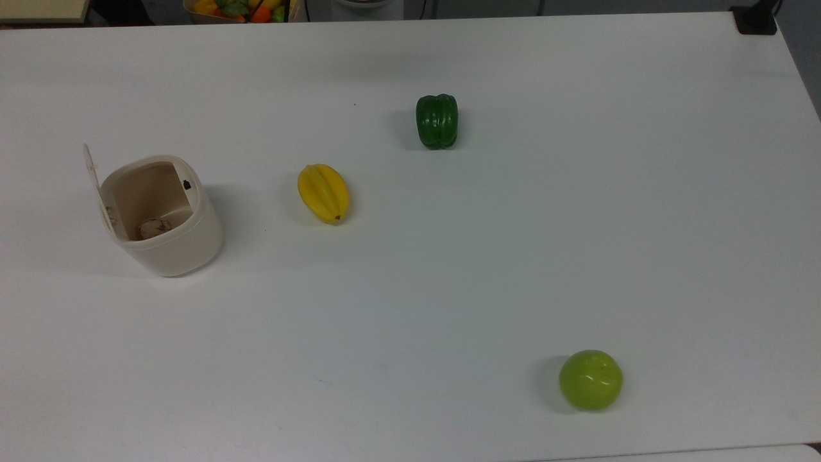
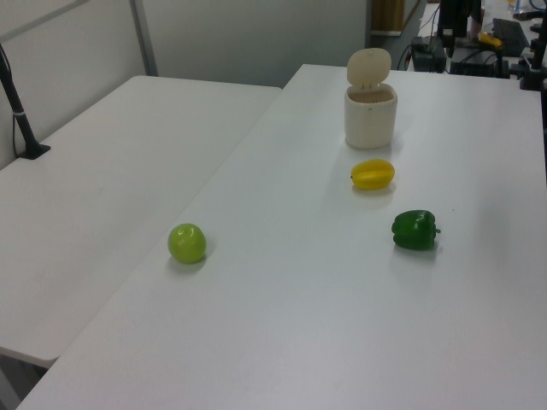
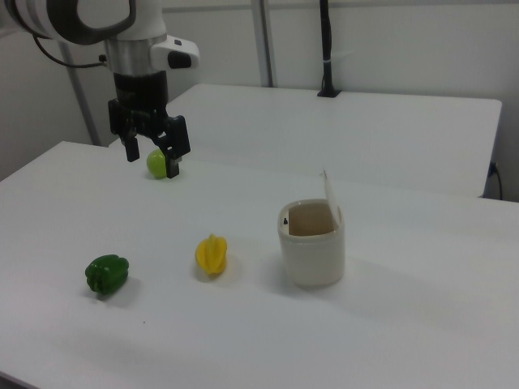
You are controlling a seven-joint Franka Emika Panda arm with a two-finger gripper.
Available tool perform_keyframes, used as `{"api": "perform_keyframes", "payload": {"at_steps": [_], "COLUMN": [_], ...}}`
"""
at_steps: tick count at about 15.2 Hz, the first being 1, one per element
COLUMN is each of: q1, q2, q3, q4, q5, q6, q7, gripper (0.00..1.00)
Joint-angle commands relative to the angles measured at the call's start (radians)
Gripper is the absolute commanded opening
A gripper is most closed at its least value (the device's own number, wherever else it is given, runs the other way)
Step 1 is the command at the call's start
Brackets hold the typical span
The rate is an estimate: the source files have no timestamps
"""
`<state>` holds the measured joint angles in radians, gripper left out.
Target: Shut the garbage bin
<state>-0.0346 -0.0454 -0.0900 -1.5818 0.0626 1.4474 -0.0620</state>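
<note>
The garbage bin (image 1: 168, 218) is a cream tub at the top view's left, standing upright with its hinged lid (image 1: 91, 170) raised on the far left side. A small black button (image 1: 186, 185) shows on its rim, and a brownish lump lies inside. The bin (image 2: 370, 115) stands at the back of the table in the left view, lid (image 2: 368, 67) up. In the right view the bin (image 3: 312, 243) is right of centre. My gripper (image 3: 152, 160) hangs open high above the table at the right view's upper left, far from the bin, with nothing between its fingers.
On the white table (image 1: 577, 224) lie a yellow starfruit (image 1: 323, 192), a green bell pepper (image 1: 437, 120) and a green apple (image 1: 591, 380). A second table (image 2: 102, 171) adjoins it. A box of toy produce (image 1: 240, 9) sits beyond the far edge.
</note>
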Motion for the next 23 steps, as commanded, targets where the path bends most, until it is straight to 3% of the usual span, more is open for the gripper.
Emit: {"api": "perform_keyframes", "payload": {"at_steps": [1, 20, 23], "q1": [0.012, 0.01, 0.01], "q2": [-0.018, -0.018, -0.018], "q3": [-0.013, -0.016, -0.017], "q4": [-0.004, -0.004, -0.004], "q5": [-0.001, 0.002, 0.002], "q6": [-0.028, -0.021, -0.019], "q7": [-0.015, -0.004, -0.004], "gripper": [1.0, 1.0, 0.86]}}
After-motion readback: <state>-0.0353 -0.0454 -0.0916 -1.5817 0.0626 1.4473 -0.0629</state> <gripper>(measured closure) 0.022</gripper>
